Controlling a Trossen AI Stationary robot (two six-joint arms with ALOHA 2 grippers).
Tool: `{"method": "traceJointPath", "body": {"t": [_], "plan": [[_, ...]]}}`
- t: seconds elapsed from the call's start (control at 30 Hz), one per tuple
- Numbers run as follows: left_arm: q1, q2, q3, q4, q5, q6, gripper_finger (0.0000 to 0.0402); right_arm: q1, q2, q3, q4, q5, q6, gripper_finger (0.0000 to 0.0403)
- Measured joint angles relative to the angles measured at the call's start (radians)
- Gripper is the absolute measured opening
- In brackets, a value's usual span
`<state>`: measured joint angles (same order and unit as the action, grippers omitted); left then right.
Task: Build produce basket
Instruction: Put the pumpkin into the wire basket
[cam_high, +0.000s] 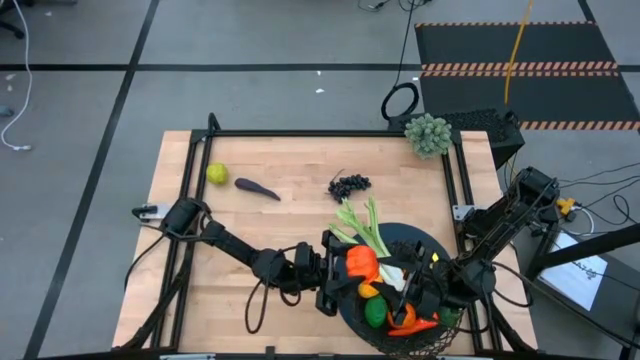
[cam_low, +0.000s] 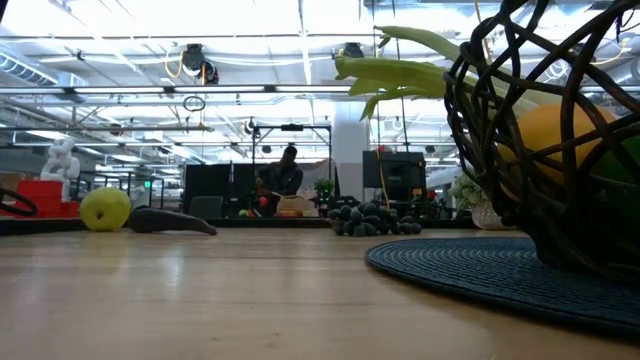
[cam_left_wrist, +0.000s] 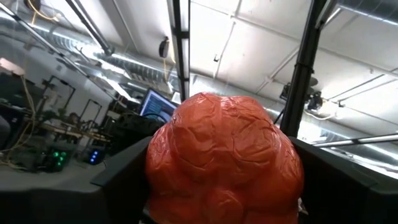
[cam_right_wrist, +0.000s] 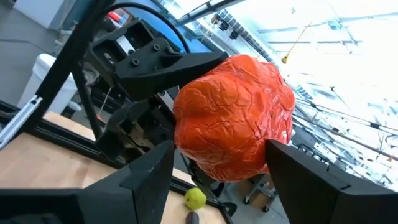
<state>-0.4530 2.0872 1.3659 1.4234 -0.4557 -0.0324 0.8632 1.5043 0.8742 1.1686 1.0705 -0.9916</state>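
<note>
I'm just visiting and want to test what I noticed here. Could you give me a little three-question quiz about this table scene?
1. True or false: the red-orange bell pepper lies flat on the table.
2. Which produce is outside the basket? A) lime, eggplant, grapes; B) celery stalk only; C) none.
3. Fill in: the bell pepper sits between the left gripper and the ____ gripper.

Key: 1 false, it is held up over the basket's edge; 2 A; 3 right.
</note>
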Motion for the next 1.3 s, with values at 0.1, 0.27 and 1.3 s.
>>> {"method": "traceJointPath", "body": {"t": [0.1, 0.27, 1.3], "plan": [[0.001, -0.001, 0.0, -0.006, -0.006, 0.006, 0.0339, -0.009, 0.0, 0.0, 0.008, 0.001, 0.017, 0.0247], [-0.013, -0.006, 0.0, -0.019, -0.006, 0.082, 0.0336, 0.009, -0.001, 0.0, 0.006, 0.029, -0.036, 0.0247], [0.003, -0.353, 0.0, -1.556, 0.373, -0.238, 0.034, -0.065, -0.033, 0.0, -0.633, -0.401, 0.562, 0.0302]]}}
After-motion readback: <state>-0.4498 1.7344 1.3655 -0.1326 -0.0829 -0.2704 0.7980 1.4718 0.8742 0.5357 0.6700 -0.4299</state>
